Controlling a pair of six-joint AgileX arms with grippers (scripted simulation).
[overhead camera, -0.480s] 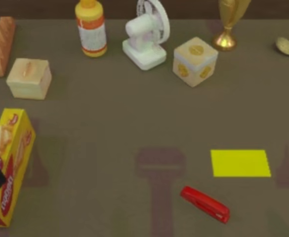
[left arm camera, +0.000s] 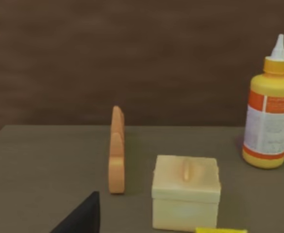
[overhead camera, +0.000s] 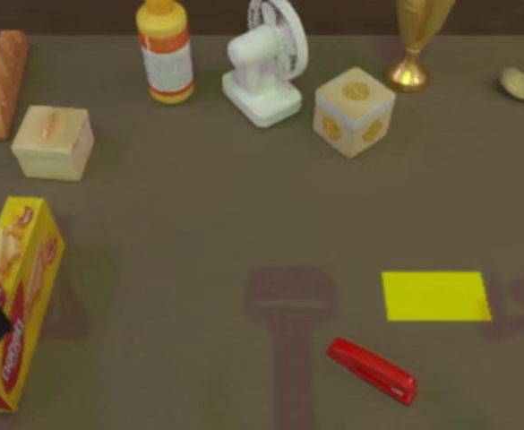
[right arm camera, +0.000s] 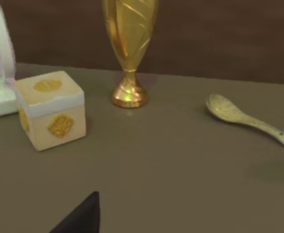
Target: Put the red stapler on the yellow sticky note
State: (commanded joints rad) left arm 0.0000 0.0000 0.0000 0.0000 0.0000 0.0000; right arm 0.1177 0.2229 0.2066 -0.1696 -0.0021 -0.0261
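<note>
Nothing has moved: red stapler (overhead camera: 371,370) lies just beside yellow sticky note (overhead camera: 436,296).

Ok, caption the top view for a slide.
Red stapler lies on the table just left of and nearer than the yellow sticky note, not on it yet; left arm parked at the left edge.

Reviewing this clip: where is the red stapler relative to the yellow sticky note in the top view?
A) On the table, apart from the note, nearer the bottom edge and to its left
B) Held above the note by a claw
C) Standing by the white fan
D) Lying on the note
A: the red stapler lies on the bare table, clear of the yellow sticky note, below and left of it, with no claw on it.
</note>
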